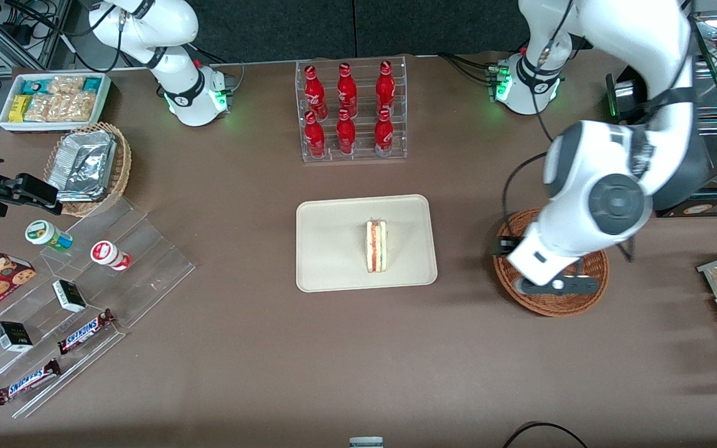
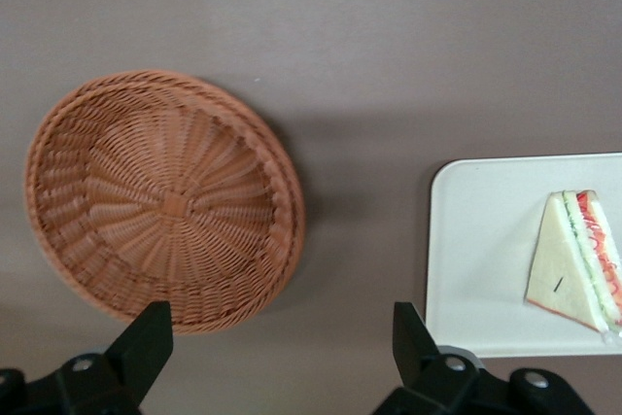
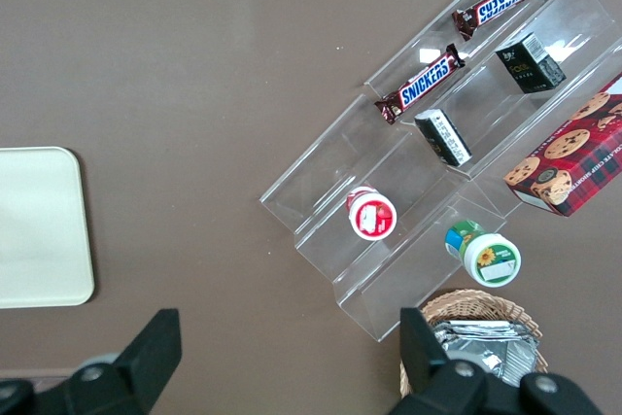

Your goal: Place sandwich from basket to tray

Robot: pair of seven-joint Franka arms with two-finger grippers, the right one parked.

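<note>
The left arm's two-finger gripper (image 2: 277,347) hangs above the table with its black fingers (image 2: 146,342) spread wide and nothing between them, a stance that fits a hand with no load. In the front view the gripper (image 1: 551,283) sits over the round, shallow, reddish-brown woven wicker basket (image 1: 589,292), which makes a good landmark for the rest. In the wrist view that basket (image 2: 165,196) shows its bare woven floor, so nothing remains in it to fetch. The small triangular sandwich (image 1: 376,246) of pale beige bread with red-orange and green filling lies on the flat rectangular cream-beige tray (image 1: 333,249), which rests beside the basket toward the parked arm's end of the table, close to it but with a strip of brown tabletop between them. The wrist view shows the sandwich (image 2: 575,259) standing upright on its edge, its layered cut edge turned upward, well inside the tray (image 2: 481,259) rim rather than perched on it. Judged from this layout, the transfer appears complete, and the open gripper is well apart from the sandwich, so it cannot disturb it.
</note>
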